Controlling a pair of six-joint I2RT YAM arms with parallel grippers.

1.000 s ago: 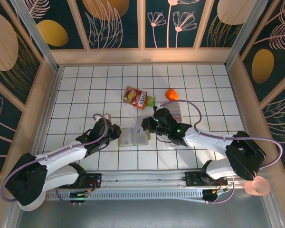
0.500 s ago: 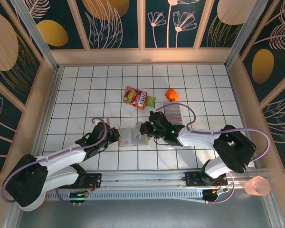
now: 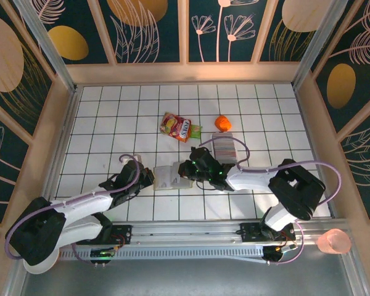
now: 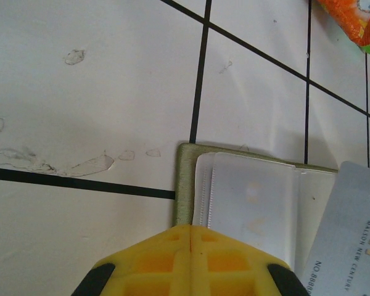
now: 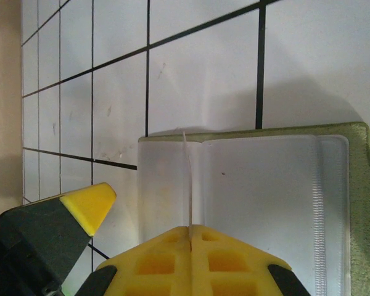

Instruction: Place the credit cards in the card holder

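The card holder (image 3: 169, 177) lies open on the tiles, olive-green outside (image 4: 184, 185) and pale clear pockets inside (image 5: 265, 185). My left gripper (image 3: 149, 177) is shut with nothing between its fingers, its tips (image 4: 190, 229) over the holder's left green edge. My right gripper (image 3: 186, 169) is shut on one silvery credit card (image 4: 351, 228). In the right wrist view that card shows edge-on (image 5: 187, 179), standing over the holder's middle fold ahead of the jaws (image 5: 190, 229). The other credit cards (image 3: 225, 147) are packed on edge behind the right arm.
An orange snack packet (image 3: 180, 127) and a small orange object (image 3: 222, 123) lie beyond the holder. The left gripper's yellow finger (image 5: 89, 206) sits close to the holder's left side. A pink cup (image 3: 333, 242) stands off the table at the lower right.
My right gripper has moved a little left and nearer with the card, now over the open holder. The left gripper has stayed at the holder's left edge.
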